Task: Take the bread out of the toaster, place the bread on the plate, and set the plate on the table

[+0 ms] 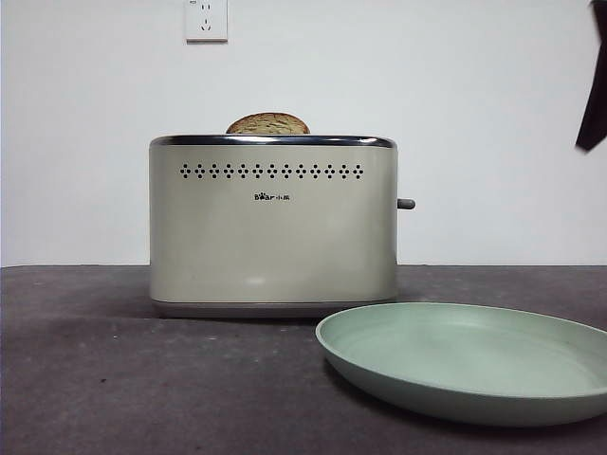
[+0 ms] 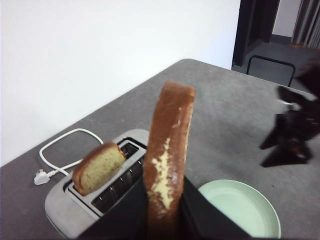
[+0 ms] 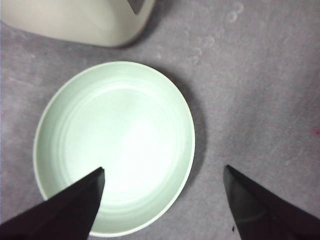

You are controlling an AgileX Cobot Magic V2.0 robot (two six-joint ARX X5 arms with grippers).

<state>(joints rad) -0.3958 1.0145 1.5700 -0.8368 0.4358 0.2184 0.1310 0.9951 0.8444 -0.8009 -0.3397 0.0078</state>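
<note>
My left gripper [image 2: 162,200] is shut on the bread [image 2: 170,140], a brown-crusted slice seen edge-on, held up above and beside the cream toaster [image 2: 65,210]. A second slice [image 2: 98,167] stands in a toaster slot; in the front view only its domed crust [image 1: 268,123] shows above the toaster [image 1: 272,237]. The mint-green plate [image 1: 455,403] lies on the table [image 1: 114,379] in front of the toaster, to its right. My right gripper [image 3: 164,170] is open and empty, above the plate [image 3: 65,115]. It also shows in the left wrist view [image 2: 292,130].
A white cord with a plug [image 2: 55,150] lies on the table behind the toaster. A wall socket [image 1: 206,19] is on the white wall. A black arm tip [image 1: 593,95] hangs at the front view's top right. The toaster corner [image 3: 85,20] is near the plate.
</note>
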